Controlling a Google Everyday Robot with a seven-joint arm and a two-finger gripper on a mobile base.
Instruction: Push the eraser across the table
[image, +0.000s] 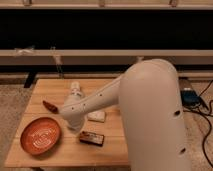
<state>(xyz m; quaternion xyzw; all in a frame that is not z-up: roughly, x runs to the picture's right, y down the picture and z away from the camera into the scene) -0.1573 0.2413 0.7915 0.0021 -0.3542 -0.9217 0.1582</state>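
The eraser, a small flat dark block with a reddish top, lies near the front edge of the light wooden slatted table. My white arm reaches in from the right and bends down to the tabletop. Its lower end, with the gripper, is just left of the eraser, between the eraser and an orange bowl. The arm hides the gripper's tip. A whitish rectangular pad lies just behind the eraser, next to the arm.
An orange bowl sits at the table's front left. A small dark red-brown object lies near the left edge, and a small white object stands behind the arm. Cables and a blue box lie on the floor at right.
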